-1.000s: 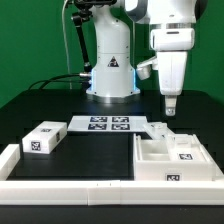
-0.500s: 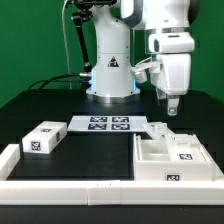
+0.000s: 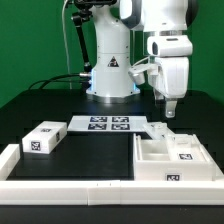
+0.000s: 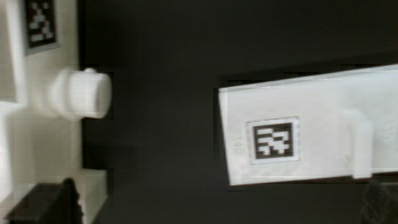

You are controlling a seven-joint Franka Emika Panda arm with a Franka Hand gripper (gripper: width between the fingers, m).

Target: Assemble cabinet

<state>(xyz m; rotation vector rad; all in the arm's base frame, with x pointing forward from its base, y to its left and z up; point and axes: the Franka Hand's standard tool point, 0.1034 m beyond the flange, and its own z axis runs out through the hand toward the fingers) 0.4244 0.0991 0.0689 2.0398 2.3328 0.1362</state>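
One white arm is seen bent over from its base, with the wrist turned straight down, so that the hand [image 3: 168,108] hangs above the far side of the cabinet [image 3: 150,170] without touching it. In the wrist view the fingertips [image 4: 45,205] are spread wide and nothing is pinched between them. The cabinet, an open white box with inner compartments, rests on the black desk [image 3: 40,105], and a low white border rail [image 3: 60,187] runs just in front of it. A small white part [image 3: 160,127] lies just behind the cabinet. The marker board [image 3: 108,124] is laid flat beyond that part, toward the exterior view's left. A drawer block [image 3: 43,138] is set well apart from the cabinet on that same side. Black-and-white square tags are carried by the cabinet, the drawer block and the marker board. A triangular sign [image 3: 110,64] is fixed to the arm's base, but it is too small to be read.
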